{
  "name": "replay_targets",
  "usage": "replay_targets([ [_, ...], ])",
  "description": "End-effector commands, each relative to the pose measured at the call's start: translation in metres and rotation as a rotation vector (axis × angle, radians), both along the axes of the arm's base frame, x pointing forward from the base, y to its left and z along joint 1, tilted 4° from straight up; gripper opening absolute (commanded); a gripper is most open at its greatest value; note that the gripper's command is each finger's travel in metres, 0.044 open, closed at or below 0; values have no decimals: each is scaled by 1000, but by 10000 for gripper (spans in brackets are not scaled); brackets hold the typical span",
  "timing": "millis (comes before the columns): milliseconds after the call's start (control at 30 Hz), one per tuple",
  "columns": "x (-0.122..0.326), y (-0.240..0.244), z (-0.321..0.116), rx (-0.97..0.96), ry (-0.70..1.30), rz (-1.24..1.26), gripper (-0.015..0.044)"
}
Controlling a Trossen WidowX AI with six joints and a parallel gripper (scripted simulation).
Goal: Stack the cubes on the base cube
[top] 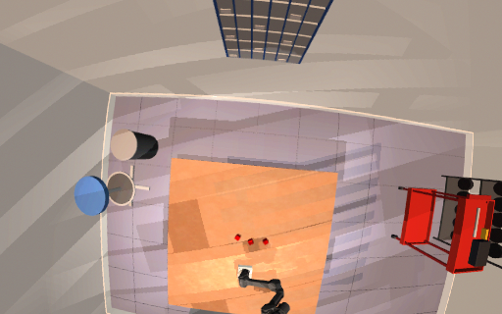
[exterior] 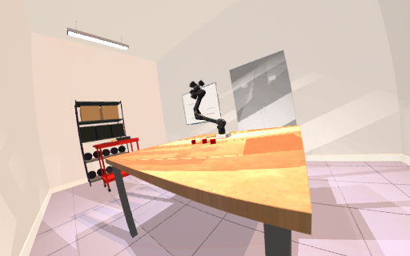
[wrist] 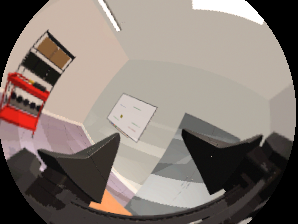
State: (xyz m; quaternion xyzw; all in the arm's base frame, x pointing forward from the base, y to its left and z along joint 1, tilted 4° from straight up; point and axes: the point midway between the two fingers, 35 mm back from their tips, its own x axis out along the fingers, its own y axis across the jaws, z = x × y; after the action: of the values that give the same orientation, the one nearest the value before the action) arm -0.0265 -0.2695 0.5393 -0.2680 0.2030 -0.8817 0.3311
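Three small red cubes lie apart on the wooden table: one cube (top: 237, 236) (exterior: 213, 141), a middle cube (top: 250, 241) (exterior: 204, 141) and a third cube (top: 265, 241) (exterior: 193, 142). They look alike, so I cannot tell which is the fixed base cube. None stands on another. My gripper (exterior: 196, 83) (wrist: 150, 133) is open and empty, raised high above the table and well away from the cubes. In the wrist view its two dark fingers stand wide apart, with the far wall between them and no cube in sight.
The arm's white base (top: 245, 269) (exterior: 223, 135) stands on the table (top: 221, 186) (exterior: 276, 180) near the cubes. Off the table are a red cart (top: 418, 216) (exterior: 116, 142) (wrist: 20, 120), a shelf rack and a blue round stool (top: 91, 195).
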Motion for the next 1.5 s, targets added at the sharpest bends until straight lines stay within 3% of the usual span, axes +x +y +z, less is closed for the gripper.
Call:
replay_targets([
  [0, -1, 1, 1, -3, 0, -1, 374],
  [133, -16, 15, 13, -65, 6, -36, 269],
  [500, -68, 106, 64, -368, 71, -223, 265],
  [800, -81, 222, 96, -690, 165, -428, 265],
  [1133, -49, 356, 96, -1039, 328, -688, 265],
  [1467, 28, 467, 56, -1378, 539, -969, 265],
])
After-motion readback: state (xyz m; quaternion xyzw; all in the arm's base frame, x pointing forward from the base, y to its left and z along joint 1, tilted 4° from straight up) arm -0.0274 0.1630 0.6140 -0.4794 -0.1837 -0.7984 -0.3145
